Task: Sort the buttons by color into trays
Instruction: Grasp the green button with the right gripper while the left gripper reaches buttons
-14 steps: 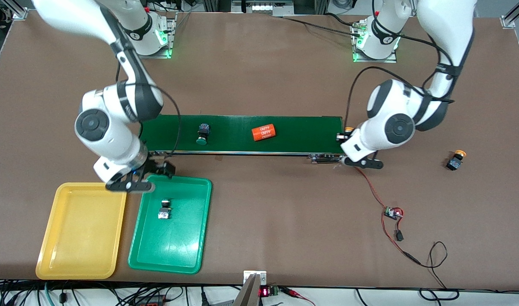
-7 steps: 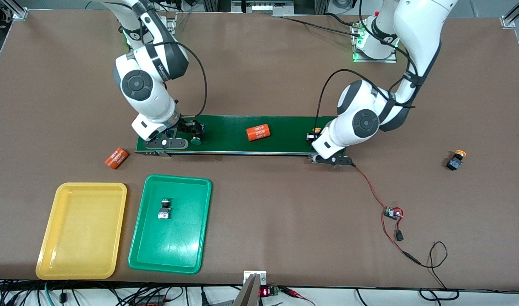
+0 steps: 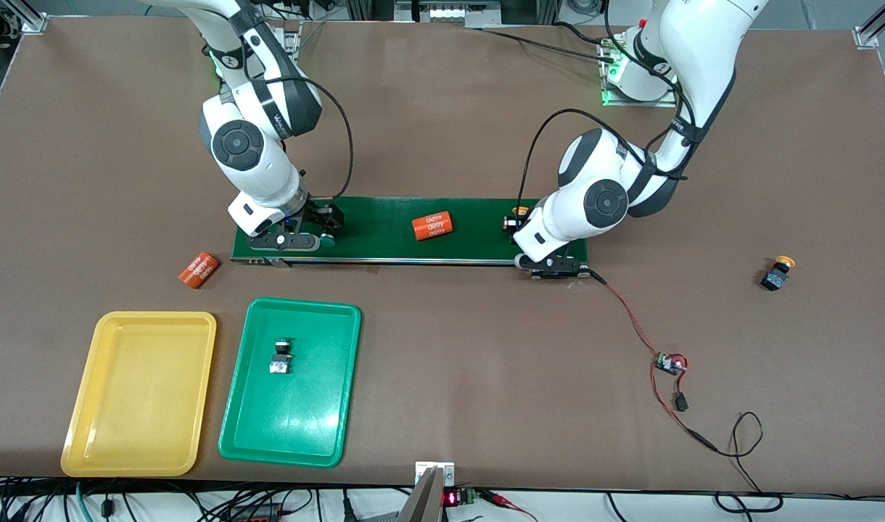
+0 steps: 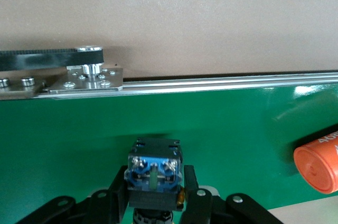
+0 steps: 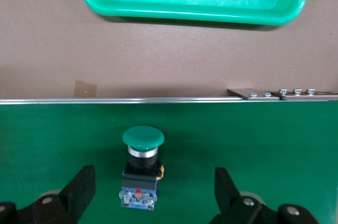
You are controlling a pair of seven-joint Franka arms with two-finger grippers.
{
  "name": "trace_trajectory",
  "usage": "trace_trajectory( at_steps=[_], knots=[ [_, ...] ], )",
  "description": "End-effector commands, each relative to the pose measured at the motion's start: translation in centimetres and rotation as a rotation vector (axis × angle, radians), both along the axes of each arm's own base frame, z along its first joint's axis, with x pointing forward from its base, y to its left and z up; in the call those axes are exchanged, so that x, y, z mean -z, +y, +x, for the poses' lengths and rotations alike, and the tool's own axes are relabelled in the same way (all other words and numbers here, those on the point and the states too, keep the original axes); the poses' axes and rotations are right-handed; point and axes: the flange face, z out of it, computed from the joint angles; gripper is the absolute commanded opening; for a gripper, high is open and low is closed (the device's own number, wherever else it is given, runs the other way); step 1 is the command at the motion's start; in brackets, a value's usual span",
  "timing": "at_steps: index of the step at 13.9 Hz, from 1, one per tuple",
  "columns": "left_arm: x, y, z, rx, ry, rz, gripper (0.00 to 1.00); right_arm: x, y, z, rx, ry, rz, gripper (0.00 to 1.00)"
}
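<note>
Trays: yellow tray (image 3: 138, 406) and green tray (image 3: 290, 420) lie side by side at seven o'clock of the belt (image 3: 471, 232), and the green one holds a green-capped button (image 3: 280, 357). My right gripper (image 3: 291, 239) is low over the belt's nine o'clock end, jaws wide apart astride the green button (image 5: 142, 145). I'd centre on its black body, close, lift and carry it to the green tray. Left gripper (image 4: 156, 195) sits at the three o'clock end around a yellow button (image 4: 154, 174); I can't tell if it's clamped. One orange cylinder (image 3: 431, 225) lies mid-belt, another (image 3: 199, 270) near my carry path. A spare yellow button (image 3: 776, 275) lies far out at three o'clock.
</note>
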Motion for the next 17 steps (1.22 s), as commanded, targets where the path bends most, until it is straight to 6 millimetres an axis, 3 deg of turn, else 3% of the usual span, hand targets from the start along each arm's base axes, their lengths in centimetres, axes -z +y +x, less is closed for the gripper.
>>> trace_trajectory(
  at_steps=[1, 5, 8, 11, 14, 17],
  knots=[
    [-2.7, 0.6, 0.8, -0.024, -0.033, -0.023, 1.0, 1.1, -0.2, -0.5, 0.048, -0.008, 0.01, 1.0],
    [-7.8, 4.7, 2.2, -0.067, -0.053, 0.007, 1.0, 2.5, -0.5, -0.7, 0.04, 0.009, -0.006, 1.0],
    [-8.3, 9.6, 3.2, -0.105, -0.007, 0.063, 1.0, 3.8, -0.6, -0.7, 0.021, 0.008, -0.018, 1.0],
    [-6.7, 15.3, 4.3, 0.032, -0.038, 0.166, 1.0, 4.8, -0.7, -0.9, 0.002, -0.007, -0.013, 0.78],
    [-4.9, 24.8, 5.8, 0.149, -0.035, 0.194, 1.0, 5.3, -1.1, -0.7, -0.005, -0.005, -0.024, 0.47],
    [-3.5, 32.5, 6.4, 0.323, -0.04, 0.302, 1.0, 5.3, -1.9, -0.4, 0.006, -0.003, -0.031, 0.16]
  ],
)
